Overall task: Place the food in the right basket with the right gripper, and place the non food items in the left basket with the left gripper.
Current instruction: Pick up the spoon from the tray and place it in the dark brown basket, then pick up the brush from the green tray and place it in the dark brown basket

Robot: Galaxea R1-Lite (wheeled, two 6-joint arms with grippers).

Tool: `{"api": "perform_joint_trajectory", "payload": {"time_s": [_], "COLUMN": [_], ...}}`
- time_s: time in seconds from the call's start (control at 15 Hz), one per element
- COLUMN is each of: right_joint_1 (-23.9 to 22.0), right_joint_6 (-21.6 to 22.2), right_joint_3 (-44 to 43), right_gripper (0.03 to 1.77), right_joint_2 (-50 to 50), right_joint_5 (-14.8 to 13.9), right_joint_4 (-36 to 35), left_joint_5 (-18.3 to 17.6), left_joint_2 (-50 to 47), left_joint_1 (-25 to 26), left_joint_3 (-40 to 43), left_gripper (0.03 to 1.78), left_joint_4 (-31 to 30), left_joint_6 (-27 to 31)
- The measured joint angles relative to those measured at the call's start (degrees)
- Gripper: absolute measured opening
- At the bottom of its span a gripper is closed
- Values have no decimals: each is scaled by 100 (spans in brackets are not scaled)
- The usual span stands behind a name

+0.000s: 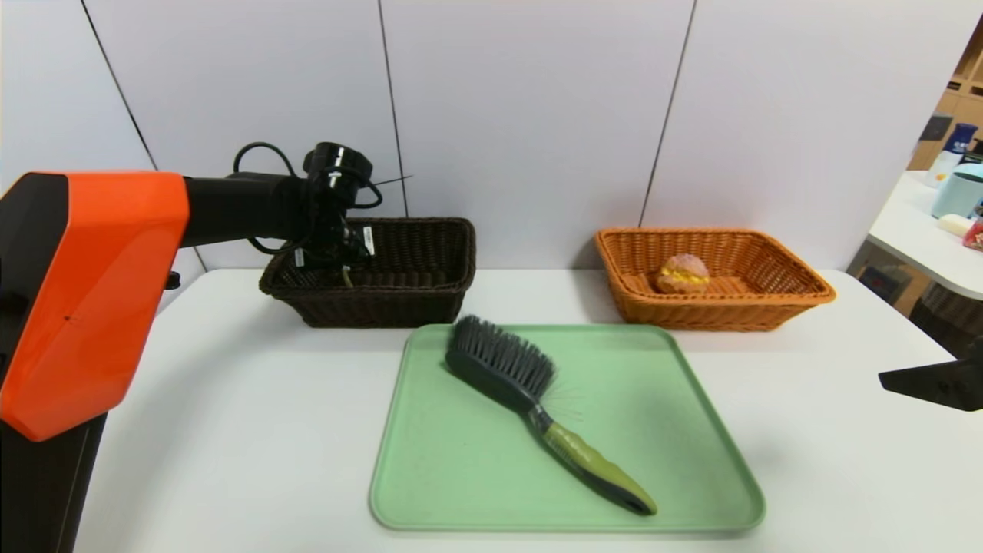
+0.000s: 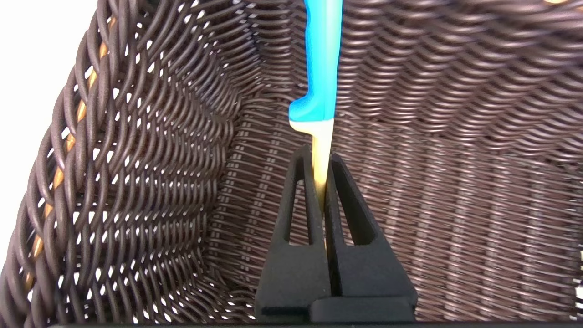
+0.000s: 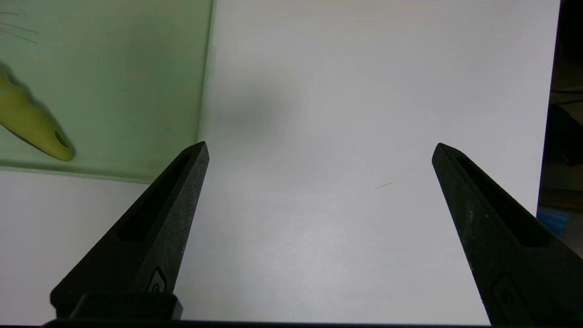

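Right gripper point(image 3: 319, 148) fingers point(image 3: 155, 228) spread wide over bare white counter point(image 3: 341, 114); beside them green tray point(image 3: 114, 82) corner, olive brush handle point(image 3: 32, 125) end on tray.

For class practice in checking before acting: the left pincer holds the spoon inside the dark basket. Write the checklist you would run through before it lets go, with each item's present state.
1. Left pincer shut on the spoon: ok.
2. Spoon inside the walls of the dark brown basket: ok.
3. Spoon low enough to drop gently onto the basket floor: cannot tell.
4. Cream-puff bun already in the orange basket: ok.
5. Brush sorted: not ok, it lies on the green tray.
6. Right pincer open, parked over the bare white table beside the tray: ok.
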Motion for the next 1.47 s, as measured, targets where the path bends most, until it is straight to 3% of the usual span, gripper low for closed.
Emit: {"api": "perform_joint_trajectory", "payload": {"time_s": [0.33,0.53,0.8,1.07,1.47], "right_joint_1": [2,5,0,7,2], "right_joint_6": [-6,-17,-15,-15,7], "right_joint_3": [24,27,27,27,27], "right_gripper": [169,169,169,169,169], "right_joint_2": [72,116,165,190,195], "right_joint_5": [0,0,2,2,6], "right_joint_4": [-13,-13,-11,-11,-11], "left_joint_5": [0,-2,-2,-2,2], "left_joint_2": [63,59,37,-94,-1012], "left_joint_1": [18,30,33,22,-196], "left_joint_3": [0,0,0,0,0], "left_gripper": [13,63,106,133,153], "left_joint_4": [17,9,-4,13,210], "left_joint_6": [-57,-55,-48,-22,22]}}
